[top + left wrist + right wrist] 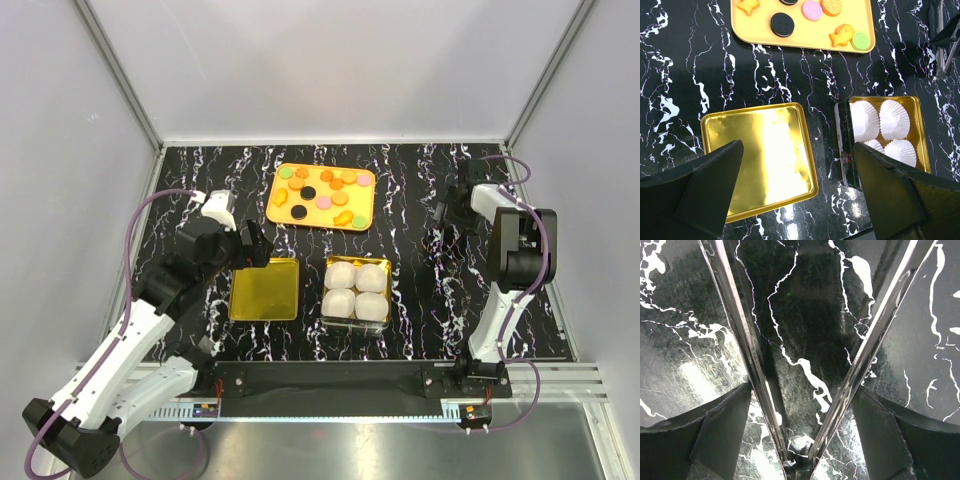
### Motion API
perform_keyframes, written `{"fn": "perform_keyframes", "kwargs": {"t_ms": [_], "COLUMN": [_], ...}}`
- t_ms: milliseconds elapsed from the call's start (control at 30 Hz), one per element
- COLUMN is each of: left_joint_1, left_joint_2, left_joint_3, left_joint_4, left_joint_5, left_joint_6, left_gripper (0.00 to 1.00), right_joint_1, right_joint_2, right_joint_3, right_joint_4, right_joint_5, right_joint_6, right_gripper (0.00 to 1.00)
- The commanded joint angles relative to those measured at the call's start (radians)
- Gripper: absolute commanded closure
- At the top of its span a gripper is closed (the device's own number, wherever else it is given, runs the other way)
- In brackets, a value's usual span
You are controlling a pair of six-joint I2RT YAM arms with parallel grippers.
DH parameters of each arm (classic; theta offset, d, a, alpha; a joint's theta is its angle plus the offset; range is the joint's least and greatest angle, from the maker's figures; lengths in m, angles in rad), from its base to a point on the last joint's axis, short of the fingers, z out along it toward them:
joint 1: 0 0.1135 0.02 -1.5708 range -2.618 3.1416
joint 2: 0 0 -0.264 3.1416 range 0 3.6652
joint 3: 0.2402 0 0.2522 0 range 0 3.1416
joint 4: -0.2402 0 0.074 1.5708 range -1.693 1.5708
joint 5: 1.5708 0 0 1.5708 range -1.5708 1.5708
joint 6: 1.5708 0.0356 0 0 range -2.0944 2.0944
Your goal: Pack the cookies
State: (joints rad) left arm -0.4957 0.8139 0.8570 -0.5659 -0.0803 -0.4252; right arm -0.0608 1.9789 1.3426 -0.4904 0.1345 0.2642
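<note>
Cookies (pixel 309 192) on orange tray (pixel 312 220) | left jaws spread wide above gold tray (pixel 760 155), beside box (pixel 920 131) of white cups (pixel 894 119) | right jaws pinching metal tongs (pixel 740 335) over bench (pixel 805 305)

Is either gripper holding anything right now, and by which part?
The right gripper holds metal tongs near their joined end, one finger outside each arm. The left gripper is open, empty.

Bare table strip (pixel 790 75) between orange tray (pixel 750 27), gold lid (pixel 760 160)

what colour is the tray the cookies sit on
Orange-yellow tray, clearest in the top external view.
</note>
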Motion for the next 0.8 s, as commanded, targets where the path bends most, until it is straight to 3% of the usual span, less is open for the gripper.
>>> {"fn": "perform_keyframes", "kwargs": {"t_ms": [0, 267, 467, 767], "left_joint_1": [0.003, 0.005, 0.003, 0.003], "left_joint_2": [-0.004, -0.004, -0.005, -0.009], "left_joint_3": [-0.007, -0.007, -0.007, -0.009], "left_joint_4": [0.052, 0.052, 0.051, 0.051], "left_joint_5": [0.028, 0.03, 0.03, 0.025], "left_joint_6": [0.014, 0.014, 0.014, 0.014], "left_gripper": [0.01, 0.01, 0.01, 0.01], "right_joint_1": [0.015, 0.016, 0.024, 0.049], "right_joint_2": [0.021, 0.015, -0.026, -0.166], "right_joint_3": [0.021, -0.002, 0.007, 0.055], "right_joint_4": [0.021, 0.03, 0.015, -0.069], "right_joint_5": [0.001, 0.03, 0.028, 0.051], "right_joint_6": [-0.016, -0.002, 0.006, 0.007], "right_gripper": [0.15, 0.27, 0.43, 0.48]}}
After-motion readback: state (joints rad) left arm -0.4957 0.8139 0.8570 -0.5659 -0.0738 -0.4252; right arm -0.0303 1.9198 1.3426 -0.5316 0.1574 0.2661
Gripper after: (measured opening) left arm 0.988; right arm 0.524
